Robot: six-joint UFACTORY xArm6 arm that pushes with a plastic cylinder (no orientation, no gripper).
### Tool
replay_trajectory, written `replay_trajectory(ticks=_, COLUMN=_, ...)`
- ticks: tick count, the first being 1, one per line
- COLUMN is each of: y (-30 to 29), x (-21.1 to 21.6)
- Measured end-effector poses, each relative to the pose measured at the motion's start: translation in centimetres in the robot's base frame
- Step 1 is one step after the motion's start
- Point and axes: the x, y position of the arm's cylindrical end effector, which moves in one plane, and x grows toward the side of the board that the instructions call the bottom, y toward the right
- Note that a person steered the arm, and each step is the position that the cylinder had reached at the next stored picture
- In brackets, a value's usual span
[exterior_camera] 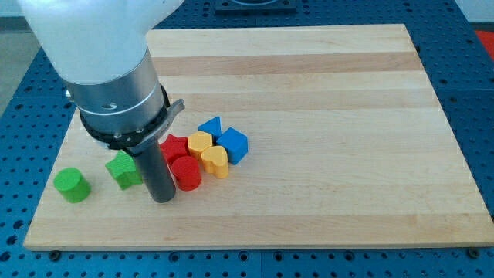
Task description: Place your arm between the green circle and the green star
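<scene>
The green circle [72, 185] lies on the wooden board [324, 116] at the view's lower left. The green star [123, 169] lies just to its right, with a small gap between them. My tip [163, 198] stands on the board to the right of the green star, close to it, and just left of the red circle [186, 172]. The rod hides part of the red star [175, 146].
A cluster lies right of my tip: a yellow hexagon-like block [200, 142], a yellow heart [215, 161], a blue triangle [210, 126] and a blue cube [234, 144]. The arm's large silver and white body [108, 69] fills the view's upper left.
</scene>
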Motion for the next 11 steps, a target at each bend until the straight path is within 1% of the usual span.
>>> replay_trajectory(ticks=1, y=-0.1, x=0.4)
replay_trajectory(ticks=2, y=-3.0, x=3.7)
replay_trajectory(ticks=3, y=-8.4, x=5.5)
replay_trajectory(ticks=4, y=-10.0, x=5.3)
replay_trajectory(ticks=6, y=-8.8, x=3.0)
replay_trajectory(ticks=9, y=-8.8, x=-1.0)
replay_trajectory(ticks=10, y=-8.2, x=-0.9)
replay_trajectory(ticks=11, y=-5.8, x=-0.2)
